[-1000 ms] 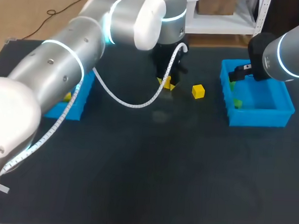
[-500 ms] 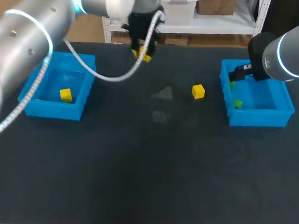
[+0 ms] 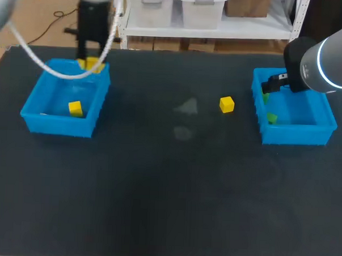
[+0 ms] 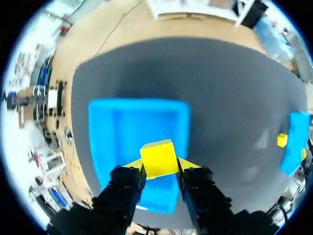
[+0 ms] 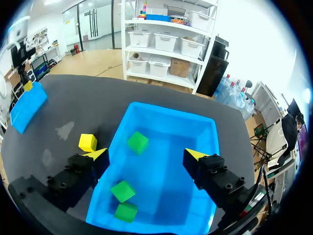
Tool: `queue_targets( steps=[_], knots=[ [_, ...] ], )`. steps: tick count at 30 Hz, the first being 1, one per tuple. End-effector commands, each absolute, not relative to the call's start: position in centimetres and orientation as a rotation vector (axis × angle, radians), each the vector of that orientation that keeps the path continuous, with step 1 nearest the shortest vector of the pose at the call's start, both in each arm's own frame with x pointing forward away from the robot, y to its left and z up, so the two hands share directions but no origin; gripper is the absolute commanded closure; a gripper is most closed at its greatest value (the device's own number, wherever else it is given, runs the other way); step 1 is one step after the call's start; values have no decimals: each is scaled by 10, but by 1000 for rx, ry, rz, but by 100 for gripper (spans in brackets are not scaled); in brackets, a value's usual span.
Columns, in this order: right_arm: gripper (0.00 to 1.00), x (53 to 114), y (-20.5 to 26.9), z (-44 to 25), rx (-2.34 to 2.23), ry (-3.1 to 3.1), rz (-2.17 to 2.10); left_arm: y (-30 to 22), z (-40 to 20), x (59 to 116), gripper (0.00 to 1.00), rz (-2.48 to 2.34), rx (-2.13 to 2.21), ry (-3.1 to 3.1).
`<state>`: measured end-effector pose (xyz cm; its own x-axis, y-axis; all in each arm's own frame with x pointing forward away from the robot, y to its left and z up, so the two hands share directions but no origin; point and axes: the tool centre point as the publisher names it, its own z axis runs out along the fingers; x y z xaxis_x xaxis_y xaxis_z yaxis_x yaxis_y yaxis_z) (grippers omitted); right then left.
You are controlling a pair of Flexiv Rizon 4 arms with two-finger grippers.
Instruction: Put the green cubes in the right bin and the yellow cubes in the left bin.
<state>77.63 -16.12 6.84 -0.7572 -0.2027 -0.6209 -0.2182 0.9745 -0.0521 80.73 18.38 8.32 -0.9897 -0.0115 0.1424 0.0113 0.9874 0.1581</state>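
My left gripper [image 4: 158,167] is shut on a yellow cube [image 4: 158,157] and hangs over the left blue bin [image 4: 128,128]. In the head view that gripper [image 3: 91,63] is by the bin's far rim [image 3: 57,126]. Another yellow cube [image 3: 75,108] lies inside that bin. A third yellow cube [image 3: 226,104] sits on the table left of the right bin [image 3: 295,135]. My right gripper [image 5: 149,159] stands open above the right bin [image 5: 205,128], nothing between its fingers. Three green cubes [image 5: 138,142] [image 5: 122,190] [image 5: 126,211] lie in that bin.
The dark table mat stretches between the two bins, with only the loose yellow cube [image 5: 87,142] on it, close to the right bin's outer wall. The left bin [image 5: 28,106] shows far off in the right wrist view.
My left arm lifted the yellow cube from the middle of the table and carried it leftward to over the left bin. The right arm has not moved.
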Motion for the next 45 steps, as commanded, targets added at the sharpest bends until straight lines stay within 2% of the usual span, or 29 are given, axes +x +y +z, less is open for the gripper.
queue_targets(
  steps=[1,6,7,8,9,14,18,28,36,45],
  knots=[
    [0,776,-161,68,-293,2448,30,218,80,737,100,-163,13,-3430],
    [0,776,-161,68,-293,2448,30,231,73,729,100,-165,90,-3410],
    [0,776,-161,68,-293,2448,30,232,72,729,71,-173,98,-3398],
    [0,776,-161,68,-293,2448,30,232,72,729,25,-161,98,-3401],
    [0,776,-161,68,-293,2448,30,232,72,729,0,-160,100,-3402],
    [0,776,-161,68,-293,2448,30,218,77,736,0,-127,31,-3424],
    [0,776,-161,68,-293,2448,30,181,91,749,0,-33,-142,-3457],
    [0,776,-161,68,-293,2448,30,23,126,760,0,230,-1040,-3335],
    [0,776,-161,68,-293,2448,30,-61,104,759,0,304,-1480,-3085],
    [0,776,-161,68,-293,2448,30,-117,83,762,0,375,-1739,-2914]
  ],
)
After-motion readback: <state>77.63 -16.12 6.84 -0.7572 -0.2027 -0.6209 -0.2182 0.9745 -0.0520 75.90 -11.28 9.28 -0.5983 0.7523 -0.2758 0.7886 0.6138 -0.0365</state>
